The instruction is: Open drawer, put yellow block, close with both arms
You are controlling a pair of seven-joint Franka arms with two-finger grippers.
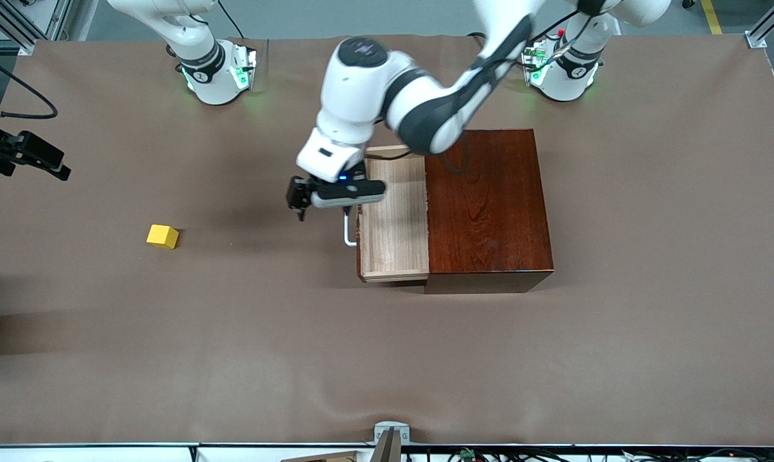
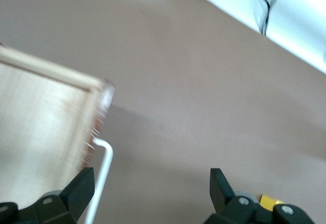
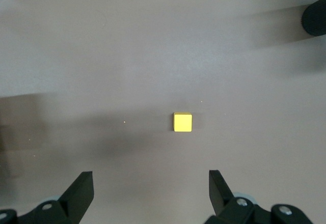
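1. Drawer (image 1: 393, 218) is pulled out of the dark wooden box (image 1: 486, 205), its tray bare, white handle (image 1: 348, 231) facing the right arm's end of the table (image 1: 233, 333).
2. Left claw (image 1: 299, 200) hangs just beside the handle, over the table, fingers spread wide, holding nothing.
3. Yellow block (image 1: 162, 236) sits on the table well apart from the drawer, toward the right arm's end.
4. Right claw (image 3: 151, 186) is above the block, fingers wide, holding nothing.

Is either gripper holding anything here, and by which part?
Nothing is held. The left gripper is open beside the drawer handle; the right gripper is open above the yellow block.
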